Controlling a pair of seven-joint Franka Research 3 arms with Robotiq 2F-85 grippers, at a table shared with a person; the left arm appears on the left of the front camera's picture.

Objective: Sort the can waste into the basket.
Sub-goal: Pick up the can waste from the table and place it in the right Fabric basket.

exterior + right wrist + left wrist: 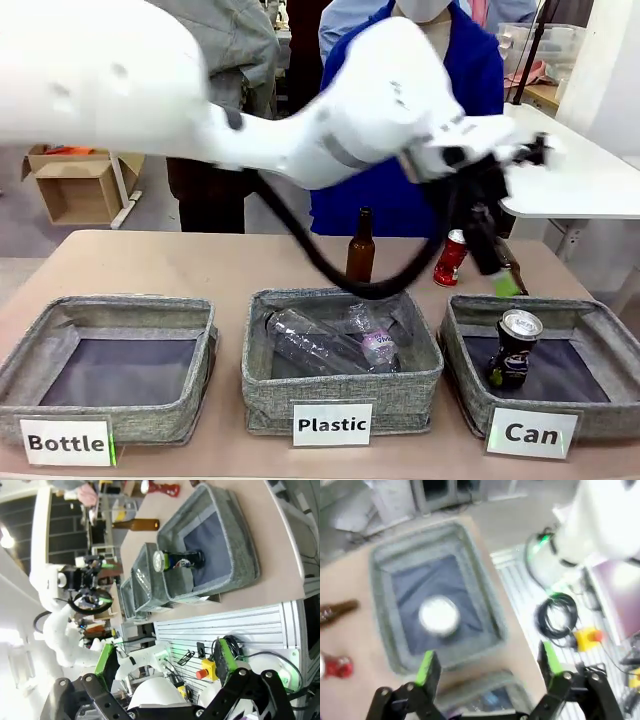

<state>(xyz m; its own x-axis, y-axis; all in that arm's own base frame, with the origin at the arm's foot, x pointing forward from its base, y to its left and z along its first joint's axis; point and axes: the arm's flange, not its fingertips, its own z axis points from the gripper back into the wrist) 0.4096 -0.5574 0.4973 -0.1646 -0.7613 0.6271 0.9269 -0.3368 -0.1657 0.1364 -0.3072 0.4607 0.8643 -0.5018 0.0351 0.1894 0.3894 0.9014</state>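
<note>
A beige tabletop [200,265] fills the foreground. Behind it, an open cardboard box [75,190] sits on the grey floor [20,225] at left; a white table [590,175] stands at right beside a white wall [620,80].

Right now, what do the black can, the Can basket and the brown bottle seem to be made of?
The black can is likely metal: glossy black paint on the sides and a bare, shiny silver top. The Can basket seems to be matte grey woven fabric, with a flecked weave, soft edges and a darker floor. The brown bottle is probably glass: smooth, dark brown, with a slight shine.
</note>
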